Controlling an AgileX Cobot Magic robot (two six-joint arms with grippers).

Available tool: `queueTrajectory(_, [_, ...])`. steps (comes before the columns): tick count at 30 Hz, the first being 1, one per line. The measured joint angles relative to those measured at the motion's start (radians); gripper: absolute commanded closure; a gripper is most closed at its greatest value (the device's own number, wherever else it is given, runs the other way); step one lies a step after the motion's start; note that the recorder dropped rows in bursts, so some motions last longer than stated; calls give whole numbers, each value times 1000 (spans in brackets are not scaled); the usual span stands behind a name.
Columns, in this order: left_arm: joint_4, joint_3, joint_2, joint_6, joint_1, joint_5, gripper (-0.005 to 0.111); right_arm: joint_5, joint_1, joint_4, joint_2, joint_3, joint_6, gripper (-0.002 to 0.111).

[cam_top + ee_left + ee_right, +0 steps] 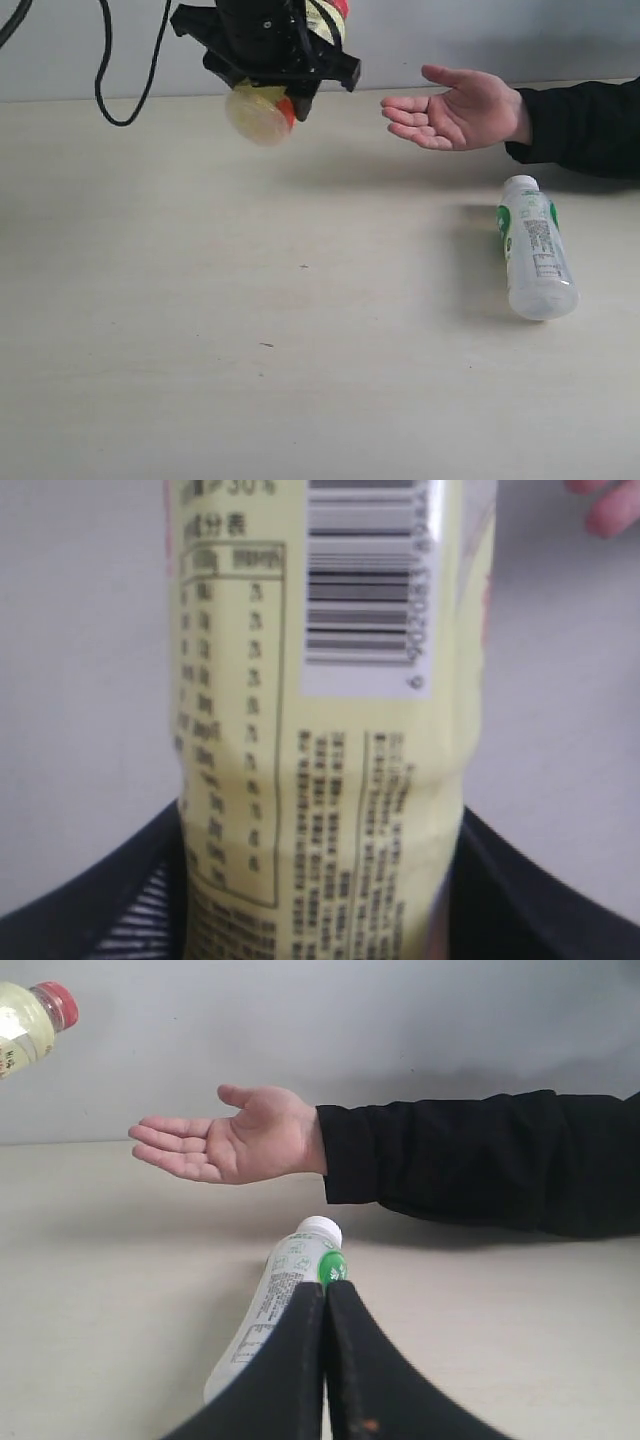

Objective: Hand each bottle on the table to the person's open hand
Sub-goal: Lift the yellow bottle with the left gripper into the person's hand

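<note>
My left gripper [272,72] is shut on the yellow bottle [258,112] and holds it in the air above the table [200,340], at the far left-centre. Its base faces the exterior camera. In the left wrist view the yellow bottle [330,730] fills the space between the dark fingers [130,900]. The person's open hand [455,108] is palm up, to the right of the held bottle and apart from it. A milky-white bottle [535,250] with a green-white label lies on the table below the hand. My right gripper [325,1290] is shut and empty, pointing at that white bottle [275,1305].
The person's black sleeve [585,125] reaches in from the right edge above the table's far side. A black cable [105,80] hangs at the back left in front of the grey wall. The right wrist view also catches the yellow bottle's red cap [58,1002].
</note>
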Motion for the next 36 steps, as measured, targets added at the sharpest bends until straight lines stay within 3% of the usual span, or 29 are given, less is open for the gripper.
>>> queueTrajectory(4, [9,0,0,-254,-67,-18,107,0,0,0,0,0,0,108])
queueTrajectory(8, [-42,0,0,-341,-113,-100,107,0,0,0,0,0,0,108])
queueTrajectory(21, [-515,0,34,-363,-124,-482,107,0,0,0,0,0,0,108])
queueTrajectory(36, [-675,0,204,-363,-124,-790,107,0,0,0,0,0,0,108])
